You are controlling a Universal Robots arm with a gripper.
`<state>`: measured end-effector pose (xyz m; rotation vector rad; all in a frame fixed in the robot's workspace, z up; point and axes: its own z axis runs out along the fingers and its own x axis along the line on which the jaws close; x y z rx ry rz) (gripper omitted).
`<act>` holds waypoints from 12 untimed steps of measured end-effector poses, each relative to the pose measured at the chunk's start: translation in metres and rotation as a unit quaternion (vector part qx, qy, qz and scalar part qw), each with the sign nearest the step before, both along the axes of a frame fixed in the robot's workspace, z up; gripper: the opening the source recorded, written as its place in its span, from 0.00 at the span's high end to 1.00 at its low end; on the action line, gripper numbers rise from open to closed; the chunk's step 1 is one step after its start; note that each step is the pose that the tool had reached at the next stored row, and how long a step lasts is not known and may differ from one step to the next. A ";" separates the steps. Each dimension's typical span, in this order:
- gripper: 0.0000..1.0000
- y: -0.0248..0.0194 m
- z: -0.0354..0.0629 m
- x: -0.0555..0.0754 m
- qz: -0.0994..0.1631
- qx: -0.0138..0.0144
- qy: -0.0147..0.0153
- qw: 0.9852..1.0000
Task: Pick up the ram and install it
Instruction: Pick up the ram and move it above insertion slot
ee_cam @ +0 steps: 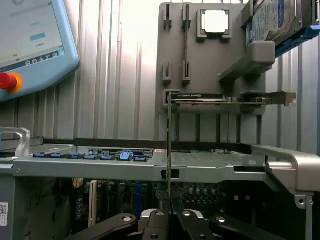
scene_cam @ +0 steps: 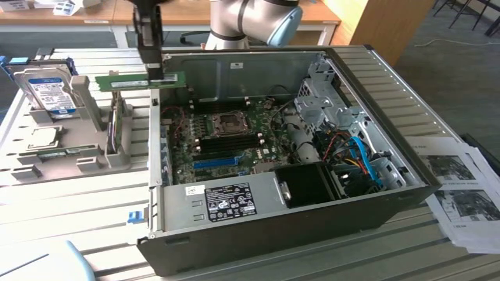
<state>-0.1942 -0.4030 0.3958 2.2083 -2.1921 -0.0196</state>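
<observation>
My gripper [scene_cam: 158, 75] hangs from above, shut just right of the middle of the ram [scene_cam: 137, 82], a long thin green stick held level in the air. It hovers over the left wall of the open computer case [scene_cam: 375, 76], between the case and the grey holder. In the wrist view the ram [ee_cam: 169, 150] shows edge-on as a thin line rising from my gripper [ee_cam: 170, 220]. The motherboard [scene_cam: 258, 153] lies inside the case, with black slot strips [scene_cam: 230, 142] beside the processor socket and a blue slot strip [scene_cam: 215, 163] nearer the front.
A grey parts holder [scene_cam: 55, 158] at the exterior view's left carries a hard drive [scene_cam: 47, 91] and a card. Printed papers [scene_cam: 461, 193] lie at the right of the case. A teach pendant [ee_cam: 30, 40] rests on the slatted table. Cables and drive cages crowd the case's right side.
</observation>
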 end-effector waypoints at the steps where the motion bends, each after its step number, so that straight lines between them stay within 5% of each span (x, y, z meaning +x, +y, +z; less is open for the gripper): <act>1: 0.89 0.0000 0.0000 0.004 0.000 0.000 0.000 1.000; 12: 0.89 0.0000 0.0000 0.045 0.000 0.000 0.000 1.000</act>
